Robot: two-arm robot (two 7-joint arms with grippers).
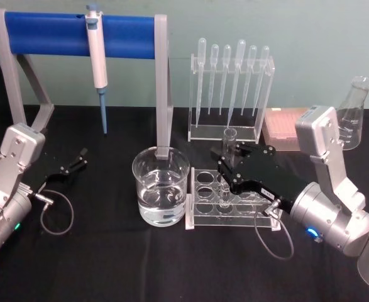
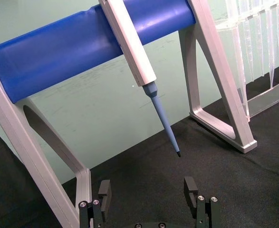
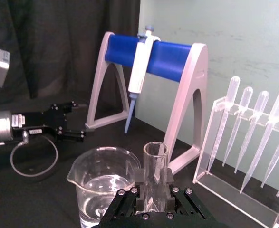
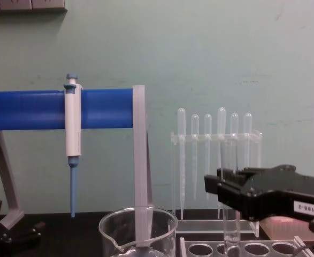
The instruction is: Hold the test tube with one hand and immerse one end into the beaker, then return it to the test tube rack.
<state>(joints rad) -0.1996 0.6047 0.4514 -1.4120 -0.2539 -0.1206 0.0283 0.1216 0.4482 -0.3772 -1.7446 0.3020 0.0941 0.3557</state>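
1. Right gripper [image 1: 227, 168] just right of worktop's middle, fingers closed on the test tube [image 1: 228, 143], upright, its bottom in the clear rack [image 1: 203, 217].
2. Tube looks light, slick, fragile; mid-body hold suits.
3. Beaker [image 1: 160, 186] just left of rack.
4. Left gripper [image 1: 78, 160] open, empty, left edge.

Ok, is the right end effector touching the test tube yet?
Touching. In the right wrist view the right end effector has its fingers pressed against both sides of the upright test tube.

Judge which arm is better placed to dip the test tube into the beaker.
Right. The right gripper is closed on the test tube above the clear rack, beside the beaker. The left gripper sits open, far left.
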